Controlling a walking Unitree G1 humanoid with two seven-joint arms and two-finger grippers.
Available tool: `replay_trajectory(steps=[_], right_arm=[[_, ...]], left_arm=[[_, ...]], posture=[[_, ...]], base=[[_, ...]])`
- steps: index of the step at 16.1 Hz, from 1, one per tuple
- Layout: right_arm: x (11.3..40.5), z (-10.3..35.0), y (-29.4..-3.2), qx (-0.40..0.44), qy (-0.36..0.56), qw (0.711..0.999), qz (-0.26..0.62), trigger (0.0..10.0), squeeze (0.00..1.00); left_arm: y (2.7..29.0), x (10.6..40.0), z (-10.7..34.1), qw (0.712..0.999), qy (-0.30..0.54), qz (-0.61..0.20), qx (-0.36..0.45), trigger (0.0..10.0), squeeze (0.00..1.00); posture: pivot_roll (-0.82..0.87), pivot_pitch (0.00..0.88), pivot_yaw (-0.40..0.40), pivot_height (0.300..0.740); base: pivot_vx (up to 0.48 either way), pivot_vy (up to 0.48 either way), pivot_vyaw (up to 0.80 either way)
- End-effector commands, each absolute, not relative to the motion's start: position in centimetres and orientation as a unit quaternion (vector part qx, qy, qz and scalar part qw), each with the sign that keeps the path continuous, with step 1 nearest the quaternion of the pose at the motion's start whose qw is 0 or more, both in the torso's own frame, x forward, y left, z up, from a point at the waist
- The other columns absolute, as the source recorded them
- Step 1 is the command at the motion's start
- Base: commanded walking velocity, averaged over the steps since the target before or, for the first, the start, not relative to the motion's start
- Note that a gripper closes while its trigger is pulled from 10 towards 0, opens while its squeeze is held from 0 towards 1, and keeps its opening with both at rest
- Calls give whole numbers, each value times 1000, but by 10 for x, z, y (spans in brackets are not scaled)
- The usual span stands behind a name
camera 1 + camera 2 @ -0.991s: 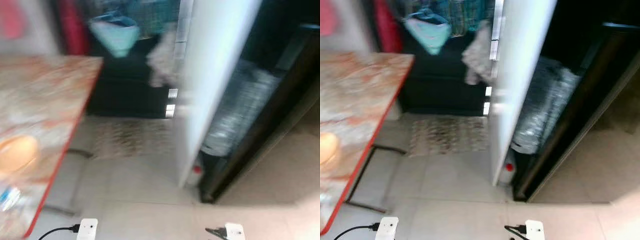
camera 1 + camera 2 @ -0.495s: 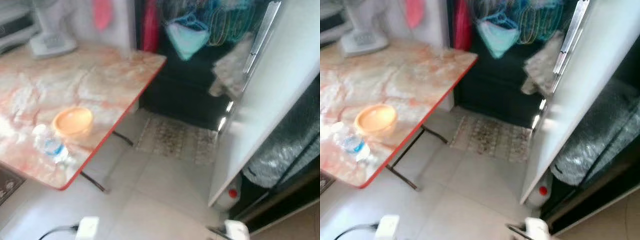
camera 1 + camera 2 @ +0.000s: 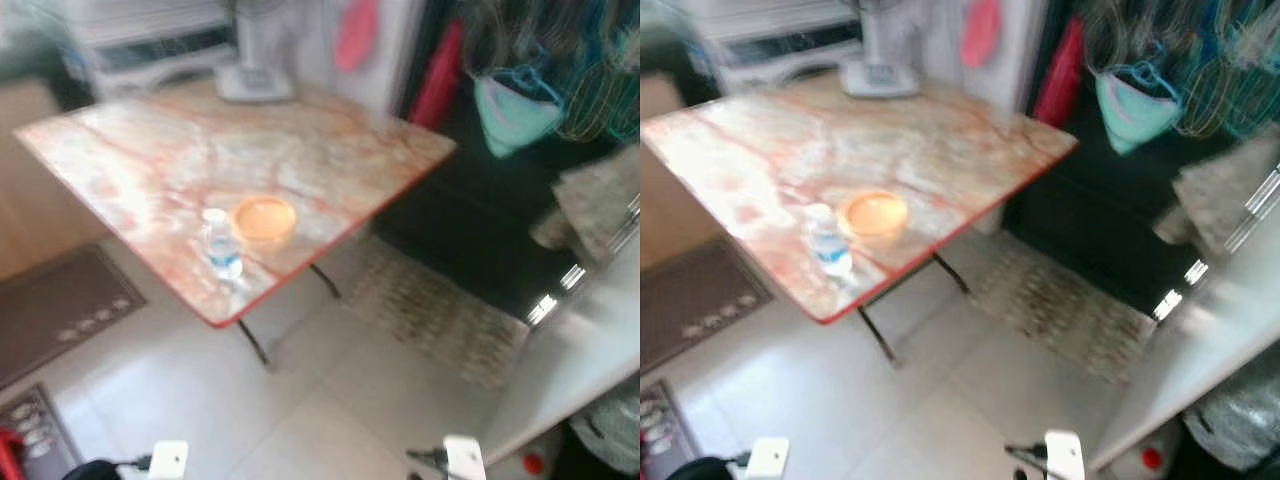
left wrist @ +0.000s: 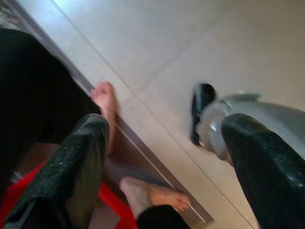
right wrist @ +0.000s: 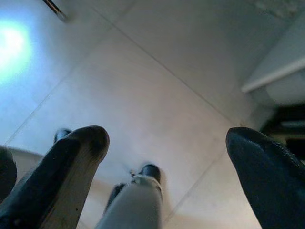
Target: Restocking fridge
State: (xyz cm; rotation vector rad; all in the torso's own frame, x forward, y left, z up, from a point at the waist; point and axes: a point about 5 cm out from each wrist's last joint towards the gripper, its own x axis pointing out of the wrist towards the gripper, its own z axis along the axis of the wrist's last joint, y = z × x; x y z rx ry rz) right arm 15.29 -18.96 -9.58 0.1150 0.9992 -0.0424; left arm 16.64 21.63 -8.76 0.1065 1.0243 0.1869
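One water bottle point(image 3: 221, 244) and one orange bowl point(image 3: 264, 219) stand side by side near the front edge of the marble-patterned table point(image 3: 150, 150). The white panel is cut off at the right and blurred. Left gripper point(image 4: 162, 157) and right gripper point(image 5: 167, 162) both hang spread wide over floor tiles, holding nothing; two bare feet point(image 4: 152, 196) show beneath the left

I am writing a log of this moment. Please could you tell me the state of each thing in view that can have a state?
water bottle: upright on the table, near its front edge, capped.
orange bowl: upright beside the bottle; contents too blurred to tell.
folding table: unfolded, standing.
white panel: upright.
left gripper: open, holding nothing, pointing at the floor.
right gripper: open, holding nothing, above the floor tiles.
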Motion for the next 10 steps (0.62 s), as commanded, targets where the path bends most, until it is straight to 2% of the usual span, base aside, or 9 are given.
replay_trajectory(steps=[1, 4, 6, 7, 8, 9, 10], right_arm=[[141, -99, -198, 54, 493, 868, -34, 10000, 0], [141, -99, -198, 54, 493, 868, -31, 10000, 0], [141, -99, -198, 52, 494, 867, -29, 10000, 0], [141, -99, -199, 47, 494, 868, -29, 10000, 0], [140, -99, -200, 42, 494, 868, -31, 10000, 0], [140, -99, -201, 44, 494, 867, -34, 10000, 0], [139, -99, -201, 42, 496, 867, -28, 10000, 0]], left_arm=[[211, 169, -87, 874, 473, 97, 49, 10000, 0], [215, 175, -78, 906, 390, 154, 56, 10000, 0], [248, 193, -53, 930, 305, 179, 101, 10000, 0], [269, 200, -32, 944, 231, 191, 134, 10000, 0], [274, 202, -19, 951, 182, 196, 153, 10000, 0], [270, 203, -8, 960, 138, 188, 155, 10000, 0], [259, 203, 9, 967, 71, 150, 192, 10000, 0]], posture=[[104, 0, -71, 740], [111, 0, -73, 740], [117, 0, -71, 740], [121, 0, -72, 740], [128, 0, -75, 740], [135, 0, -80, 740], [139, 0, -83, 740]], base=[[0, 0, 0], [0, 0, 0], [0, 0, 0], [0, 0, 0], [0, 0, 0], [0, 0, 0], [0, 0, 0]])
